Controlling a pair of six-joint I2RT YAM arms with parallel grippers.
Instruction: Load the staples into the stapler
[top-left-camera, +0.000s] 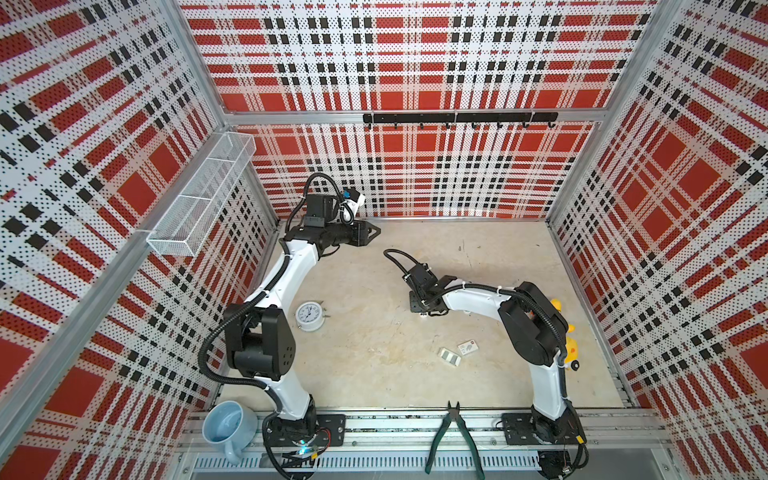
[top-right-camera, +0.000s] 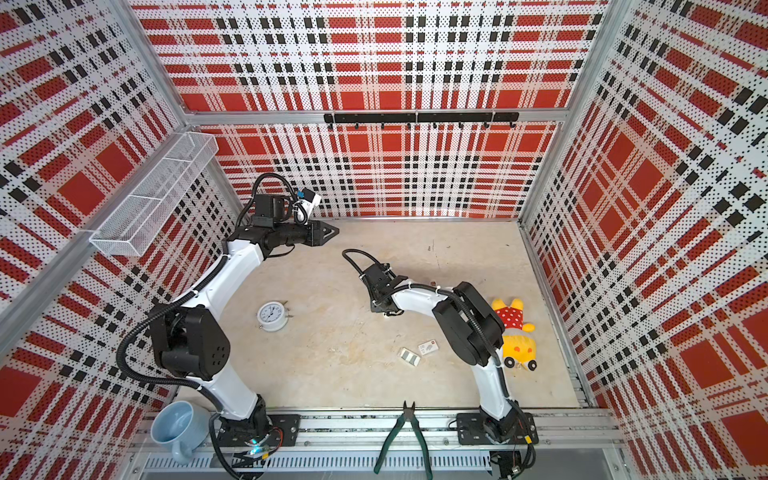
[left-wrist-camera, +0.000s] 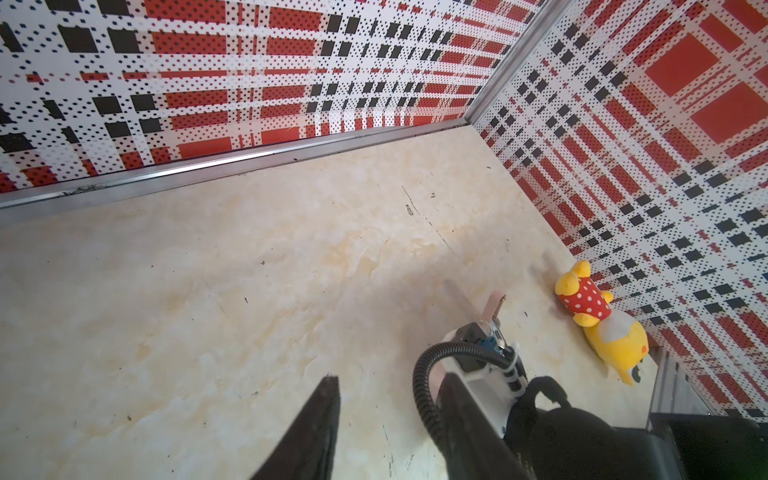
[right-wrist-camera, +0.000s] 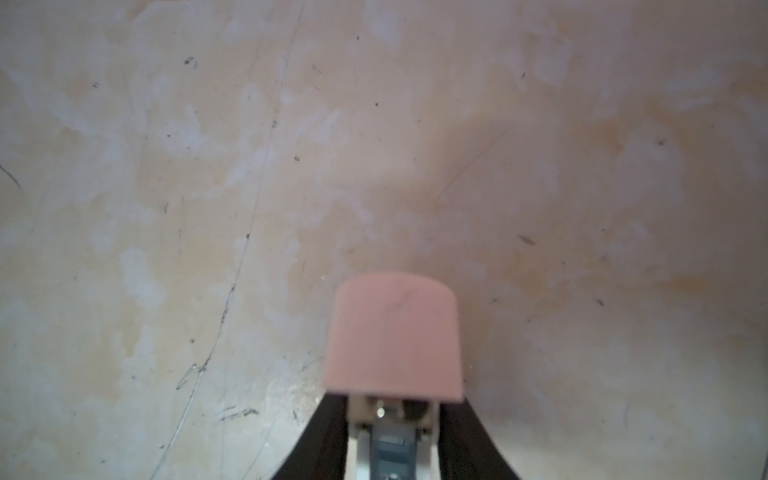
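Stapler (right-wrist-camera: 395, 336) in R pincer (right-wrist-camera: 392, 415), axis along pincer, pink end fwd.

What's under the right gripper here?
A pale pink plastic stapler sits between the black fingers of the right gripper, with a grey metal channel showing beneath its lid. In both top views the wrist covers it. Whether it is loaded cannot be seen.

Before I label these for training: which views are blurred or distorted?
Right wrist view: the pink stapler sits close to the lens, out of focus; the tabletop is slightly hazy. Left wrist view: sharp out to the plush toy. Both top views: the wide-angle lens bows the walls; the light is even.
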